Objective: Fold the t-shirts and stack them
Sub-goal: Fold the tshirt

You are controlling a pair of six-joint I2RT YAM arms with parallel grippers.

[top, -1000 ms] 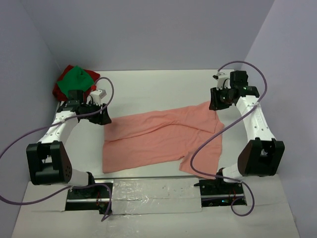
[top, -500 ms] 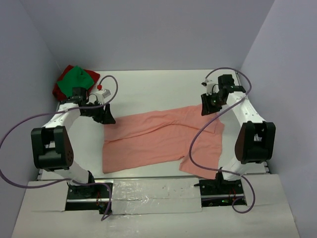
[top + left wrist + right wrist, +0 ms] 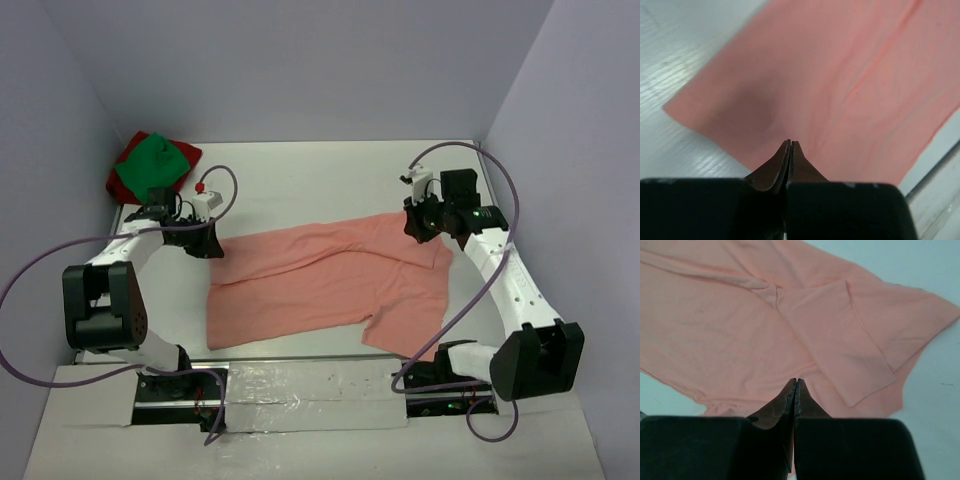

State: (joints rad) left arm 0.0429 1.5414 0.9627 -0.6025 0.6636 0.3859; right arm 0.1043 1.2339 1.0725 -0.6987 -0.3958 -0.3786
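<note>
The salmon-pink t-shirt [image 3: 320, 280] lies spread flat across the middle of the white table, with one sleeve folded over on its right side [image 3: 840, 335]. My left gripper [image 3: 213, 245] is shut at the shirt's far-left corner. In the left wrist view its tips [image 3: 790, 142] meet over the pink cloth [image 3: 840, 75], and no cloth shows between them. My right gripper [image 3: 413, 225] is shut in the air, well above the right part of the shirt [image 3: 740, 315]. The green t-shirt [image 3: 150, 162] sits on the dark red one [image 3: 185, 153] at the back left.
Lilac walls close in the table on the left, back and right. The arm bases stand on a foil-covered strip [image 3: 320, 385] at the near edge. Purple cables [image 3: 450, 300] loop from both arms, and the right one hangs over the shirt's right side.
Both grippers have gone from partly open to shut. The left one shifted slightly toward the shirt's corner and the right arm swung its elbow outward. The shirt has kept its place.
</note>
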